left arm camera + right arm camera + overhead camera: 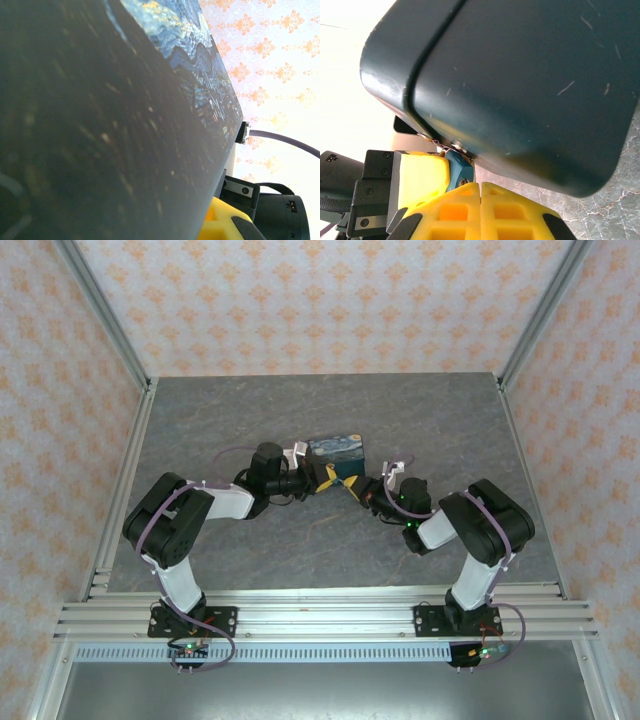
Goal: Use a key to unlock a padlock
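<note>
Overall: both arms reach in over the grey table [220, 420] and meet at the near side of the box [336, 453], which sits mid-table.
Box: dark blue with a swirl-patterned lid. The right wrist view shows its plain dark side and rounded corner from close up [530, 85]. The left wrist view shows the side and the patterned top edge [100, 125].
Padlock: a small blue body [458, 171] tucked under the near lower corner of the box, just below a small metal clasp [447, 146] on the box edge. It touches the box and sits right beside a yellow finger. Its shackle is too hidden to judge.
Left gripper: at the near-left corner of the box in the top view [318, 478]. One of its yellow fingers [420, 175] presses against the padlock's side. The jaws are closed down, but whether they pinch the padlock cannot be told.
Right gripper: at the near-right corner of the box in the top view [352, 487]. From its own wrist its two yellow fingers are pressed together [480, 187], their tips just below the padlock. Whether anything thin sits between them cannot be told.
Cable: a dark lead with a pale plug [243, 133] runs beside the box's far edge in the left wrist view.
</note>
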`<state>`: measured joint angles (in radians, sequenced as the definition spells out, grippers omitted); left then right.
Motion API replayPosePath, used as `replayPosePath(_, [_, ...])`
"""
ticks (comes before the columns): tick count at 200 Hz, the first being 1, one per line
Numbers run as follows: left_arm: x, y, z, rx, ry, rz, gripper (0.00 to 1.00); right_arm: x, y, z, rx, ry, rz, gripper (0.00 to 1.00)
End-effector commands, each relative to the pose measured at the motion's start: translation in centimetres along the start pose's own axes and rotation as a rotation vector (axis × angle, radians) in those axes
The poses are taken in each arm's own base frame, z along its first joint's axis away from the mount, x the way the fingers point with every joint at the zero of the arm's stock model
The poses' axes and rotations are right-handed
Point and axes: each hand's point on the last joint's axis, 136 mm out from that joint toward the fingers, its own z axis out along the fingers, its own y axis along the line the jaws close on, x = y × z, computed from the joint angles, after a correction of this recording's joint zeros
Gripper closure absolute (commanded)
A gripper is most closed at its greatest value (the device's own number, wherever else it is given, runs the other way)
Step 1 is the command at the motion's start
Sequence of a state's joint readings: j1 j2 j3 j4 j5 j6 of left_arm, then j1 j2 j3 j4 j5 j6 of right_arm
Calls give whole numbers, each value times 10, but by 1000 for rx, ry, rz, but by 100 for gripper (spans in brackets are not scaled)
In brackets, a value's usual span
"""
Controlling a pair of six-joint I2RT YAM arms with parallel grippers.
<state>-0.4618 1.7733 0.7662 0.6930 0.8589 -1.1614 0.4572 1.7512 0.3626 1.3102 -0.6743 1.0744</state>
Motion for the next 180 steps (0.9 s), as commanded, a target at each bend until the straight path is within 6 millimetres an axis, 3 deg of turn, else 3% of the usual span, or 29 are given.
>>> replayPosePath(1, [3, -43, -5, 105, 36, 102, 100, 2, -2, -4, 12, 13, -31, 100])
replayPosePath(84, [3, -37, -3, 88, 37, 90, 100, 3, 0, -18, 33, -10, -29, 100])
replayPosePath(180, [1, -36, -2, 88, 37, 87, 100, -3, 13, -7, 0, -9, -20, 100])
